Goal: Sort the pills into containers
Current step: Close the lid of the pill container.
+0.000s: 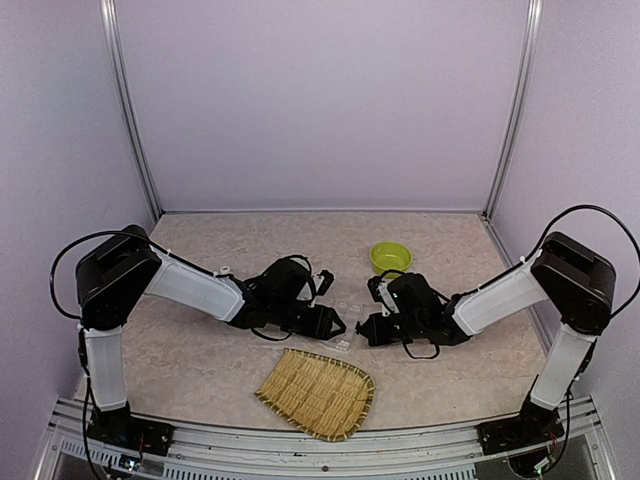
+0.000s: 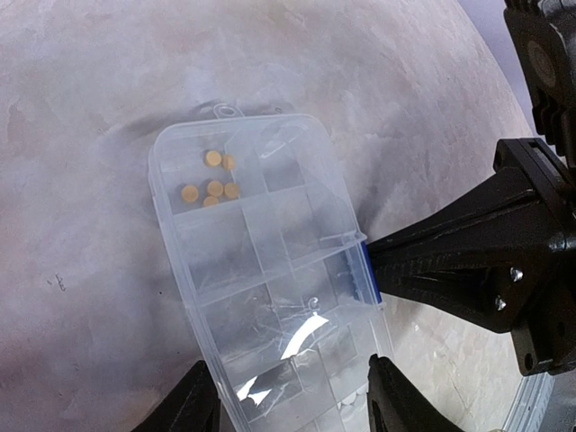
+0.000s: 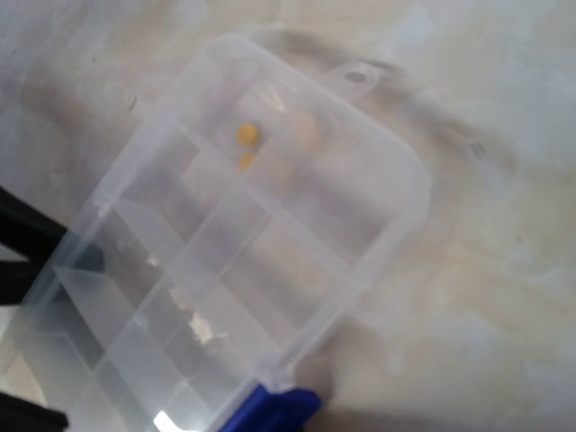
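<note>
The containers (image 2: 270,270) are one flat clear organiser box lying on the table, small in the top view (image 1: 343,343). Several orange pills (image 2: 214,175) sit in its far corner compartment, also seen in the right wrist view (image 3: 247,135). A few white pills (image 2: 355,396) show in a near compartment. My left gripper (image 2: 292,378) straddles the box's near end, one finger against each long side. My right gripper (image 2: 371,267) comes in from the right, shut to a point that touches the box's blue latch (image 3: 270,409). Its own fingers are not visible in the right wrist view.
A lime-green bowl (image 1: 390,256) stands behind the right arm. A woven bamboo tray (image 1: 318,392) lies near the front edge, just in front of both grippers (image 1: 348,326). Enclosure walls and metal posts ring the marbled table (image 1: 200,360).
</note>
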